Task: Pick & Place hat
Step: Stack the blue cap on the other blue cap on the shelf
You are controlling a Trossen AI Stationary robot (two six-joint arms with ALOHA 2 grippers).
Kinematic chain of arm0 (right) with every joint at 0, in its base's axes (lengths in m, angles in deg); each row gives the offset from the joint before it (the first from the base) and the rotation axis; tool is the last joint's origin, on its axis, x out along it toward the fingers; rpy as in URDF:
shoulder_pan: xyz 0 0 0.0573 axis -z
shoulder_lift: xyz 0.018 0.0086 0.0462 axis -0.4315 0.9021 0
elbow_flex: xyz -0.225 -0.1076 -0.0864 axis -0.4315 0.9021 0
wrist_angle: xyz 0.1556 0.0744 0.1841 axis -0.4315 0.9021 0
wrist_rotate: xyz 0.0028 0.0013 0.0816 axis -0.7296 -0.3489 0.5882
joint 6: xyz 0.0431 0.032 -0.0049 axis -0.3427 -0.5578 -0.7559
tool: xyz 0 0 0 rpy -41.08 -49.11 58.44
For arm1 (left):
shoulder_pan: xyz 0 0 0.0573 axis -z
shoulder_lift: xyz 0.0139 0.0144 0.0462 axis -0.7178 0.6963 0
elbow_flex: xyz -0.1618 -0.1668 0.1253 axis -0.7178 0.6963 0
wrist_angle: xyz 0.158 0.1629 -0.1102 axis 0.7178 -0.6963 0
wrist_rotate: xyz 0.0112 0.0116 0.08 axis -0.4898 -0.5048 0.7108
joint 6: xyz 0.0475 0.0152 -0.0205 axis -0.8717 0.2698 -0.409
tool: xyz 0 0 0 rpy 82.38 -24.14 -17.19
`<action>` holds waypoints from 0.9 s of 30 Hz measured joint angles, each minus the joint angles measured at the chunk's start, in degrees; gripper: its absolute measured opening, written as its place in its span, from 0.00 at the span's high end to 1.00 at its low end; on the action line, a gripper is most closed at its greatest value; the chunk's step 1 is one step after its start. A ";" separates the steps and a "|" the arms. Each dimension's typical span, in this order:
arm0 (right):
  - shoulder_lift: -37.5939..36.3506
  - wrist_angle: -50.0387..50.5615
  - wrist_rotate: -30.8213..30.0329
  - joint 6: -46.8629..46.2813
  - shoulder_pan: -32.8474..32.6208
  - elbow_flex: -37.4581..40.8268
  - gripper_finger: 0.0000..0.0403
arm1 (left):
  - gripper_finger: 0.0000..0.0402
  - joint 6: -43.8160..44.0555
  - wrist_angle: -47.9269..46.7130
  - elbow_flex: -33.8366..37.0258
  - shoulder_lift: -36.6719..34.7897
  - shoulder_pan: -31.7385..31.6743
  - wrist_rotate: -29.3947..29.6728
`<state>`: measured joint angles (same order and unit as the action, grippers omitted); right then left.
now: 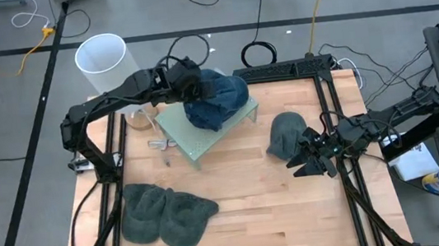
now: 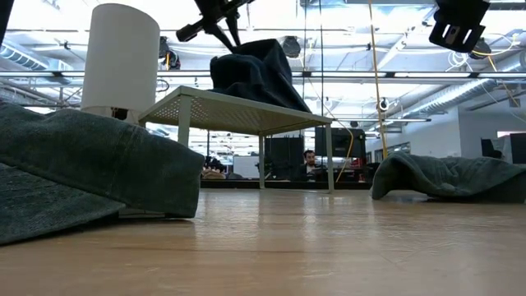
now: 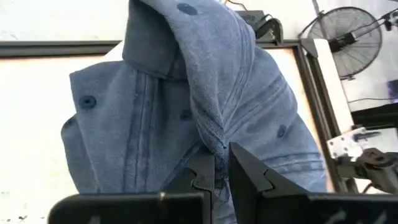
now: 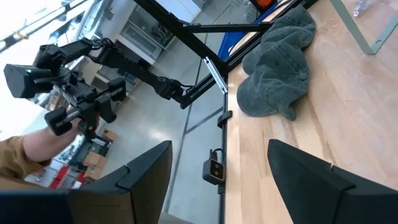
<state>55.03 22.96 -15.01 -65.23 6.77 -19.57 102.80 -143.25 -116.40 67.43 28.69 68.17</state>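
Hat (image 1: 215,100) pinched in left pincer (image 1: 184,81), atop stand (image 1: 196,138).

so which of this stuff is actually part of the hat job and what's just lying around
Part of the job:
- blue hat, pinched by the shut left gripper
- small green table it sits on
- grey hat by the open right gripper
- two grey hats at the front left

Just lying about:
- white cylinder
- coiled black cable on the floor
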 joint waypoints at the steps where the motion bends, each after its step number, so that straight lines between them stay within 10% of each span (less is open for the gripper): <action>1: 0.00 0.03 -0.01 0.53 0.00 0.01 0.36 | 0.95 0.01 -0.01 -0.02 0.31 0.22 0.51; 27: 0.00 -0.65 3.45 6.36 -0.02 0.98 0.36 | 0.78 -1.91 -1.17 -0.02 2.95 0.85 0.63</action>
<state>55.03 22.31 -11.56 -58.87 6.75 -18.59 100.89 -144.42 -116.42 70.38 29.54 68.80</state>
